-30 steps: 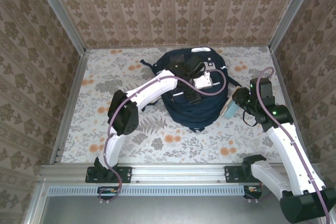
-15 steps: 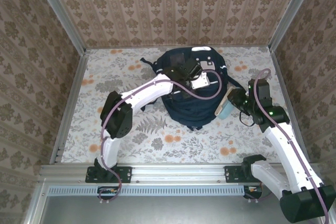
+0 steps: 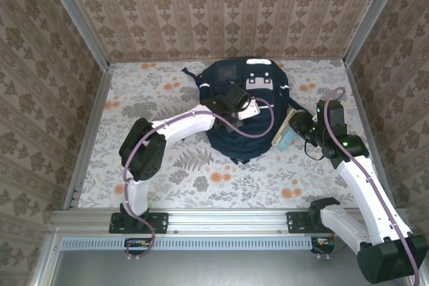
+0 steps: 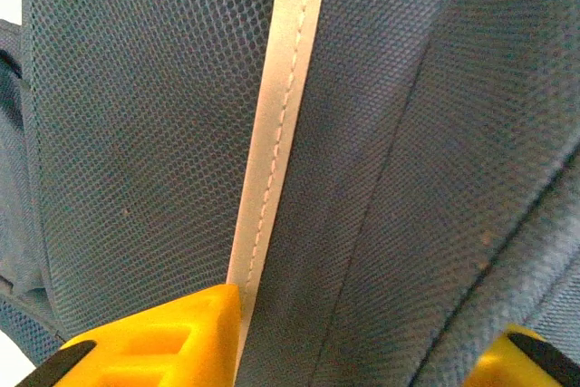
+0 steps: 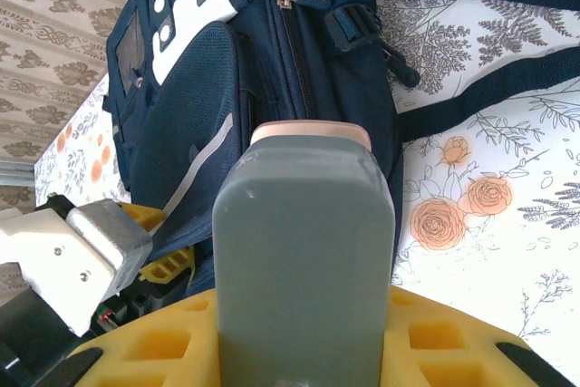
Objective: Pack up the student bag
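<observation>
From my seat, nearest on the flowered counter (image 3: pixel 167 172) is the right hand (image 3: pixel 295 128), pressed tight on a grey block (image 3: pixel 287 135) that stands upright between its yellow fingers (image 5: pixel 149 346), with a pinkish edge showing behind the block's top (I cannot say whether that is a second item). The block hangs just beside the right flank of the student bag (image 3: pixel 241 142), above the counter, where two dark straps (image 5: pixel 471 97) trail across the flower print. A little farther in, the left hand (image 3: pixel 242 110) sits down on top of the bag, near its middle. Through its wrist camera I see navy mesh (image 4: pixel 136 133) and a pale stitched stripe (image 4: pixel 272 133) running up from the left finger (image 4: pixel 172 337). The two fingers stand apart with fabric across the gap, and I cannot tell whether they pinch a fold or merely rest on it. The bag lies flat at the far middle of the counter, its grey-white patches (image 3: pixel 258 80) towards the papered back wall (image 3: pixel 228 11).
</observation>
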Controlling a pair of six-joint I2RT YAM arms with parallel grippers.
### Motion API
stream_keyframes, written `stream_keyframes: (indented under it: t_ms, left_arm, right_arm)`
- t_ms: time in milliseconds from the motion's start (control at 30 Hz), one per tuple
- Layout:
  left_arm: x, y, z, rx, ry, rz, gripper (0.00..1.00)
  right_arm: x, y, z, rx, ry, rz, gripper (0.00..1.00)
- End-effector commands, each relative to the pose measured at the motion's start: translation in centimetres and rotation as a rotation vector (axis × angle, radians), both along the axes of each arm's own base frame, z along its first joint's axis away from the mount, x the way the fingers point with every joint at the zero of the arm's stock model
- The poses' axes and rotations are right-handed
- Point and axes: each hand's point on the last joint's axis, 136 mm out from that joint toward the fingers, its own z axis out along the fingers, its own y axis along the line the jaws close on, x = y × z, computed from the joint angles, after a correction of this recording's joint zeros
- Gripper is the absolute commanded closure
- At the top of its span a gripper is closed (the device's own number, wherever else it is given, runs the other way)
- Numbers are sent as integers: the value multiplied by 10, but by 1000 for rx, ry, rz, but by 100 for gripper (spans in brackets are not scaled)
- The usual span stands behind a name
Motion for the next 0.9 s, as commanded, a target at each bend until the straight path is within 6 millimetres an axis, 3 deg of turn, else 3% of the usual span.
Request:
stream_keyframes:
  t_ms: [0, 133, 333, 467, 633, 767, 867]
  left_arm:
    - [19, 3, 33, -51, -125, 42, 67]
    - [14, -7, 58, -132, -124, 18, 83]
    - [5, -22, 112, -271, -77, 71, 95]
    - [5, -27, 147, -345, -43, 146, 95]
    - [1, -35, 175, -404, 1, 193, 95]
    - [-5, -47, 187, -433, 44, 219, 95]
    - [-5, -52, 185, -440, 80, 257, 95]
  right_arm:
    - [4, 3, 11, 32, -48, 3, 78]
    - [4, 5, 13, 44, -63, 13, 78]
    - [9, 14, 20, 88, -119, 50, 78]
    - [14, 26, 35, 167, -175, 101, 78]
    - [21, 37, 51, 279, -223, 120, 77]
    - [36, 47, 50, 419, -227, 104, 77]
    - [46, 50, 45, 510, -214, 65, 78]
